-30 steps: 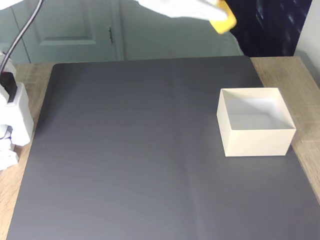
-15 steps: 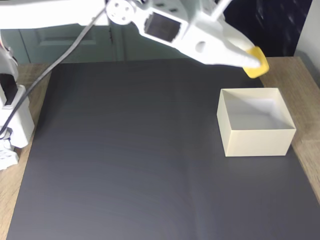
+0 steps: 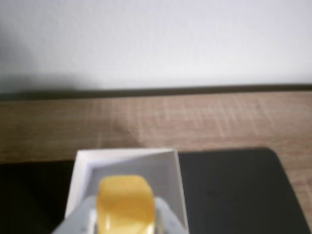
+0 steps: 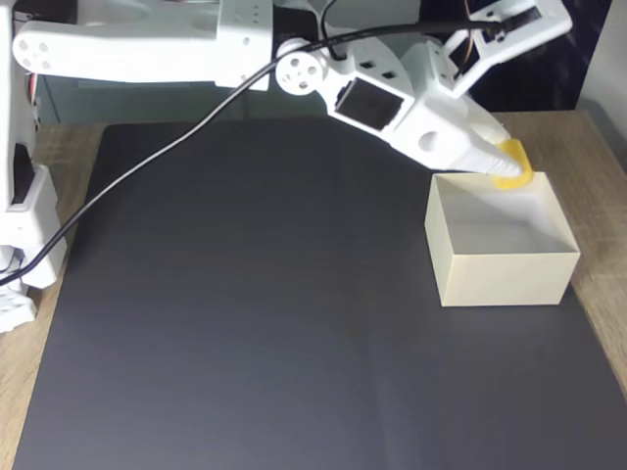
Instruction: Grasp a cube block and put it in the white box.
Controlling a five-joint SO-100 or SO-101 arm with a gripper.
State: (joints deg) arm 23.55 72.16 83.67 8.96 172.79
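Cube (image 4: pixel 511 164) pinched in gripper (image 4: pixel 500 166), hanging over the box's (image 4: pixel 505 277) far rim. In wrist view cube (image 3: pixel 126 204) sits above open box (image 3: pixel 178 185). Box on dark mat (image 4: pixel 245 323), wood table (image 3: pixel 219 122) around.

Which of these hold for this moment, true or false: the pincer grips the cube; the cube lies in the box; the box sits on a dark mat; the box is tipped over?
1. The pincer grips the cube. True.
2. The cube lies in the box. False: it is held in the air over the box's far rim.
3. The box sits on a dark mat. True.
4. The box is tipped over. False: it stands upright with its opening up.
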